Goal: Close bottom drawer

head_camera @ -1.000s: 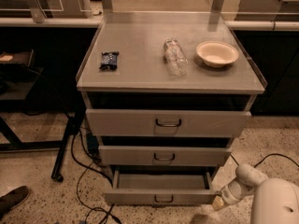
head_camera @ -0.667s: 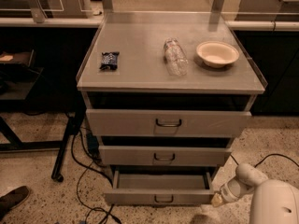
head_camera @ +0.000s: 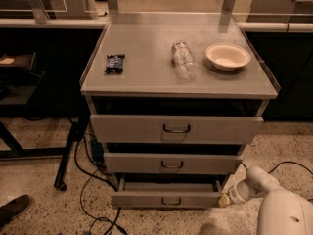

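Grey metal slim-fronted bottom drawer (head_camera: 166, 199) juts open lowest in grey desk (head_camera: 146, 77), front running left-right, white gripper (head_camera: 225, 199) touching its right end, jaws' spread cannot tell.

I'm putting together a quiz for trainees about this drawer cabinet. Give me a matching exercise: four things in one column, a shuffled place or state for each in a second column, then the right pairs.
Things:
1. bottom drawer
2. bowl
3. clear plastic bottle
4. pincer

Places or states:
a. lying on its side on the cabinet top
b. low, at the right end of the bottom drawer's front
c. pulled partly out
d. upright, near the top's right edge

Pairs: 1-c, 2-d, 3-a, 4-b.
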Controlling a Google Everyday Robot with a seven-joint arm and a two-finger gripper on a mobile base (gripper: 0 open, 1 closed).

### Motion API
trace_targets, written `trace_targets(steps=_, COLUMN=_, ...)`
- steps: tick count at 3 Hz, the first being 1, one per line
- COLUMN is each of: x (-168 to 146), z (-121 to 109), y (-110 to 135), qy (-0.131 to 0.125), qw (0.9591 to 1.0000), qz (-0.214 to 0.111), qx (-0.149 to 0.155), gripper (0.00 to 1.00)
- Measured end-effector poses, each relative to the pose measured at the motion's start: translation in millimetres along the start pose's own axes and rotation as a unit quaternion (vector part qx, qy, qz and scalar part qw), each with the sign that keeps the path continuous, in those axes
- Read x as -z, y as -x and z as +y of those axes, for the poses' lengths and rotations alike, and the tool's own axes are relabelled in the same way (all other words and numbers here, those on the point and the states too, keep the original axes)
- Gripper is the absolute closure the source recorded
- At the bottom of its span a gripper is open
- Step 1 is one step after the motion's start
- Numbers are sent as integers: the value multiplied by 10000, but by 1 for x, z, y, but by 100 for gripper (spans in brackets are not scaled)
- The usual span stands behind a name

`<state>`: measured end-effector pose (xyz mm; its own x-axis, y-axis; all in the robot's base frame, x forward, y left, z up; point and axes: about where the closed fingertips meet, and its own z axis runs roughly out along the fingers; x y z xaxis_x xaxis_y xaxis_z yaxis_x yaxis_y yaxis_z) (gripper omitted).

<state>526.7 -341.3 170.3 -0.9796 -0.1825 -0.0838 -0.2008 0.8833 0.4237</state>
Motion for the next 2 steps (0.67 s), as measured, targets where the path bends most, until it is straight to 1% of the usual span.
trace_targets(steps=1, x=5, z=2, y=30, qy=-28, qw=9995, qz=-268, qx=136, gripper=100)
trace_targets(steps=2, x=9, z=5, y=54, qy=-26, qw=9986, qz=-483, qx=237, gripper=100)
